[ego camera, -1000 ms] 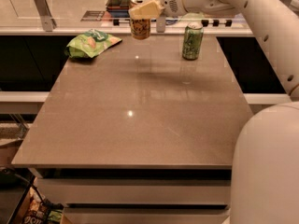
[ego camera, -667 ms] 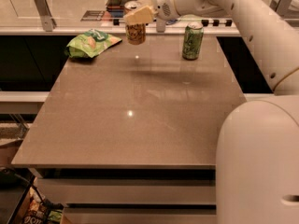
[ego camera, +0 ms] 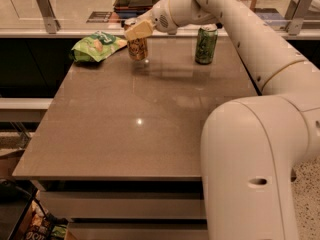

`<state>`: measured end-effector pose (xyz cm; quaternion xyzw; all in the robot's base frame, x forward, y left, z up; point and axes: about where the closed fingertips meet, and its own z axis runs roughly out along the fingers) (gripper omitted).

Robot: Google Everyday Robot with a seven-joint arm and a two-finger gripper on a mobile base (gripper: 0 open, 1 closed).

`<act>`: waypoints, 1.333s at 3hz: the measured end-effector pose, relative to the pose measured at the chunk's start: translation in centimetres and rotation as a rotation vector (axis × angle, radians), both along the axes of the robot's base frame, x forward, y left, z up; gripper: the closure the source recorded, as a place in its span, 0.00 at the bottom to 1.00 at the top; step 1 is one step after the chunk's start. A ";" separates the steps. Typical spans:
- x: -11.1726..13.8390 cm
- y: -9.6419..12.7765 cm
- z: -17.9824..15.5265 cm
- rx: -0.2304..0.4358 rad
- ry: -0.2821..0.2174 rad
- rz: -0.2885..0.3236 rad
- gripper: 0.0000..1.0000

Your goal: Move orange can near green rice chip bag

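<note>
Orange can [ego camera: 137, 48] hangs upright in the gripper [ego camera: 138, 31] at the far side of the counter [ego camera: 150, 134], just right of the green rice chip bag [ego camera: 96, 46] and not touching it; whether its base meets the surface I cannot tell. The jaws pinch the can at its top. The arm [ego camera: 250, 44] rises from the lower right, bends near the top edge and reaches leftward along the counter's back edge, wrist angled down. Against a second ago, the can has travelled left and lower, closer to the bag and farther from the green can [ego camera: 206, 44], which has stayed put.
</note>
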<state>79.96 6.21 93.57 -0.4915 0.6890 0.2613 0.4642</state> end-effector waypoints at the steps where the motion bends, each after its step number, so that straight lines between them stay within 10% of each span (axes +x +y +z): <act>1: 1.0 1.8 -1.2 -0.006 0.013 0.008 1.00; 4: 2.8 5.4 -1.5 0.028 -0.009 0.041 1.00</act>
